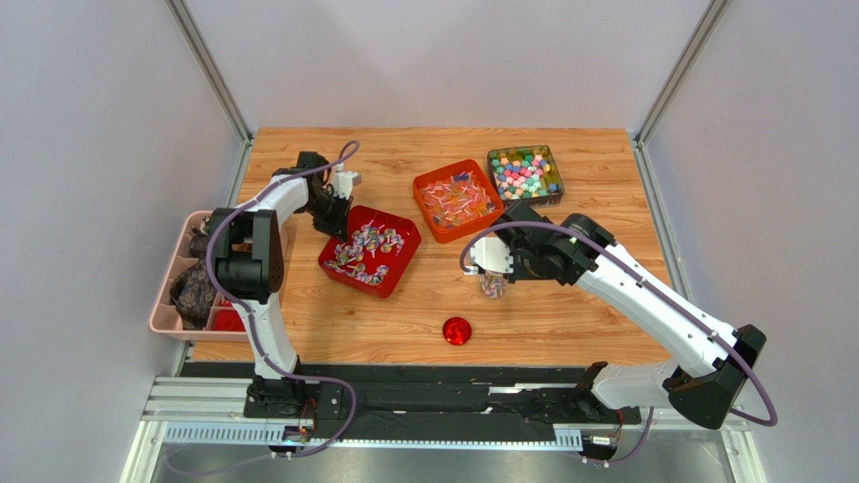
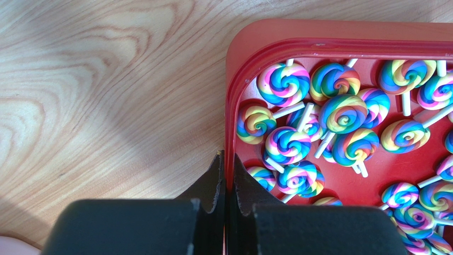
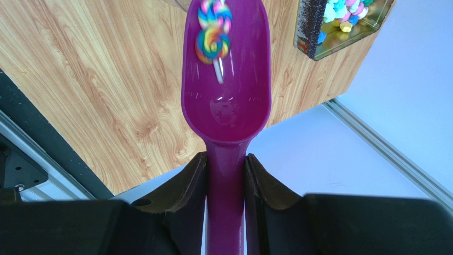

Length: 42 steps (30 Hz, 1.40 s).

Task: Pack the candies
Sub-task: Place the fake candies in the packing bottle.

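Note:
The candies lie in three containers. Rainbow swirl lollipops (image 2: 340,114) fill a red tray (image 1: 398,266), small see-through lollipops (image 1: 456,198) an orange tray, and small round sweets (image 1: 523,173) a green tin. My left gripper (image 2: 227,159) is shut on the red tray's left rim (image 2: 229,106), one finger inside and one outside. In the top view the left gripper (image 1: 338,215) is midway along the tray's left side. My right gripper (image 3: 226,159) is shut on the handle of a purple scoop (image 3: 226,90). Two lollipops (image 3: 212,42) lie near its tip. The right gripper (image 1: 498,256) hangs over a small clear jar (image 1: 493,286).
A round red lid (image 1: 457,330) lies on the wood near the front edge. A pink compartment tray (image 1: 161,307) with dark items overhangs the table's left side. The orange tray (image 1: 432,223) and the green tin (image 1: 556,176) stand at the back, close together.

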Motion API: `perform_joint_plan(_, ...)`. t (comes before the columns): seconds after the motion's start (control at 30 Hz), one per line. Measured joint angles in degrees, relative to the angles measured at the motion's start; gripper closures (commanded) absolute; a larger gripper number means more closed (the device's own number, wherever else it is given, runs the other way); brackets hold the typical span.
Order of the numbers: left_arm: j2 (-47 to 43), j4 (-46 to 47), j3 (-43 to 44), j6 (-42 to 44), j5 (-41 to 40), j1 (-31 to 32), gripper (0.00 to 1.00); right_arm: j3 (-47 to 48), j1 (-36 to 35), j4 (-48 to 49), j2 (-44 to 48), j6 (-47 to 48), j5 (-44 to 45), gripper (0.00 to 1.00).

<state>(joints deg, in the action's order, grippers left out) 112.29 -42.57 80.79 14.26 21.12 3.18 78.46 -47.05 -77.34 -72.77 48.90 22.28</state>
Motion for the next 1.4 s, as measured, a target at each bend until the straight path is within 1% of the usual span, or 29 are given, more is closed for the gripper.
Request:
perform_joint_plan(0.53, 0.0, 0.0, 0.0, 0.0, 0.0, 0.0, 1.0, 0.0, -2.3, 0.0, 0.0, 0.0, 3.7, 1.0)
perform_joint_plan(0.63, 0.0, 0.0, 0.0, 0.0, 0.0, 0.0, 1.0, 1.9, -2.3, -0.2, 0.0, 0.0, 4.2, 1.0)
perform_joint_plan(0.73, 0.0, 0.1, 0.0, 0.0, -0.7, 0.0, 1.0, 6.2, -2.0, -0.4, -0.1, 0.0, 3.8, 1.0)
perform_joint_plan(0.9, 0.0, 0.4, 0.0, -0.3, -3.5, 0.0, 1.0, 15.0, 0.5, 0.0, -0.1, 0.0, -1.0, 1.0)
perform_joint_plan(1.17, 0.0, 1.2, 0.0, -1.4, -8.9, 0.0, 1.0, 16.1, 2.2, -0.3, -0.3, 0.0, -8.6, 1.0)
perform_joint_plan(1.4, 0.0, 1.8, -0.3, -2.6, -14.1, 0.0, 1.0, 19.7, 3.4, -0.8, -2.8, 0.1, -15.0, 1.0)
